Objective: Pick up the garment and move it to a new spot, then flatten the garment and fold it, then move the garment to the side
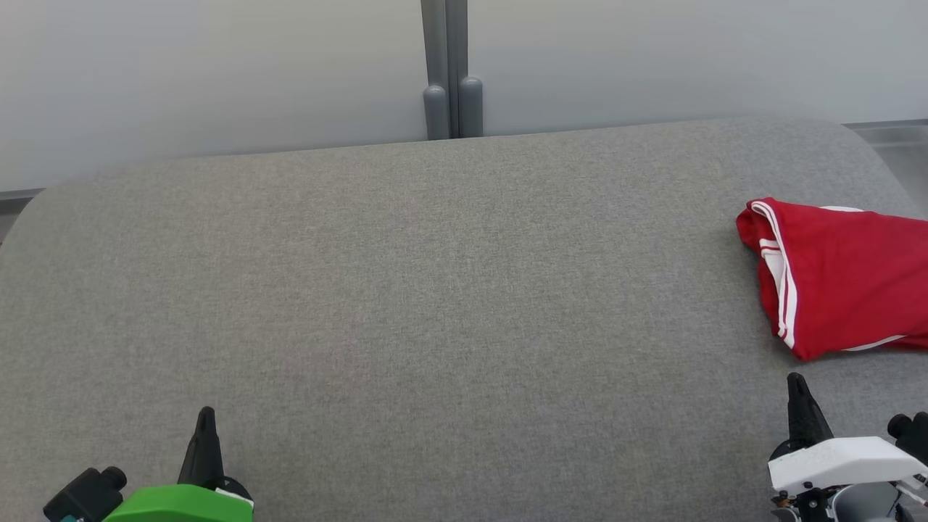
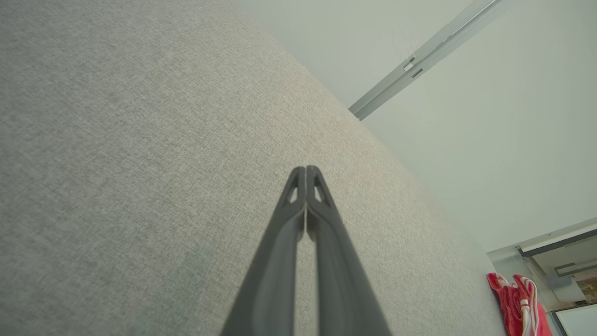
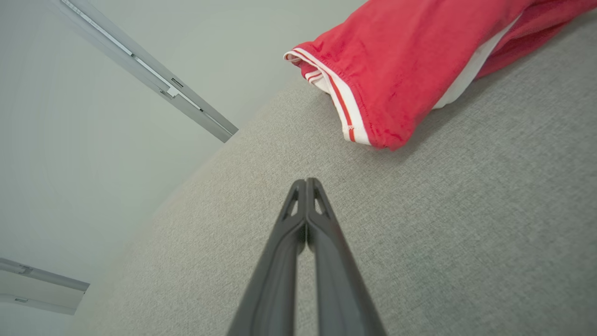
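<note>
Left claw [image 1: 206, 413] and right claw [image 1: 796, 378] both sit over the grey fabric counter [image 1: 435, 290], each with its two dark fingers pressed together and gripping nothing. Red with white stripes along its hem, the garment [image 1: 844, 279] lies folded at the counter's right edge, partly cut off in the head view. The right claw is at the counter's near right, close to the garment but apart from it, and the left claw is at the counter's near left.

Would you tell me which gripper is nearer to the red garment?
Right. The right gripper is just short of the garment; the left gripper is far to its left.
</note>
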Robot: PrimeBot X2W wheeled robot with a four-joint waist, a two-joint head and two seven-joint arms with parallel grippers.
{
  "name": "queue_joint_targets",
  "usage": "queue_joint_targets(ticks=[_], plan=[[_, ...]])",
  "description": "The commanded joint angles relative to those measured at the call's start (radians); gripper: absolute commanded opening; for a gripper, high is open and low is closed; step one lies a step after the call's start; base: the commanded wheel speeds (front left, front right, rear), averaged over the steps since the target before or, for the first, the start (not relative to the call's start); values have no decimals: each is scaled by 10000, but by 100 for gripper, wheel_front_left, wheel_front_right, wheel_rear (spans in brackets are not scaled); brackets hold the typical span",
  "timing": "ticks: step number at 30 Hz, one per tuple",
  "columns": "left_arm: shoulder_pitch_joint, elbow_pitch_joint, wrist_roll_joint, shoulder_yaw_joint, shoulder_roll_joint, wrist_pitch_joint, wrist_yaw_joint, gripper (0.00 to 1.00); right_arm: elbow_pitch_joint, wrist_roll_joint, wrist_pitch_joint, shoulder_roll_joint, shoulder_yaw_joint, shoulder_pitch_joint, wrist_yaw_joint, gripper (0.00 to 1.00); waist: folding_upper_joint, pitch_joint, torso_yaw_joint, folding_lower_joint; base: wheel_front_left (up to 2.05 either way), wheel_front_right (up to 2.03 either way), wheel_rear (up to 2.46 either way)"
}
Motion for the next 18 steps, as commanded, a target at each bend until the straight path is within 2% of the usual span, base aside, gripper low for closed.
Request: queue_joint_targets(ticks=[1,18], plan=[[-306,-177,-341,56,68,62,-50,0,-174,396,76,-91,25,-248,-5,0,0,0,1,0,0,0,0],[-523,-363,-2297,131,85,548,-93,0,-309,2647,575,-122,196,-428,-7,0,0,7,7,0,0,0,0]])
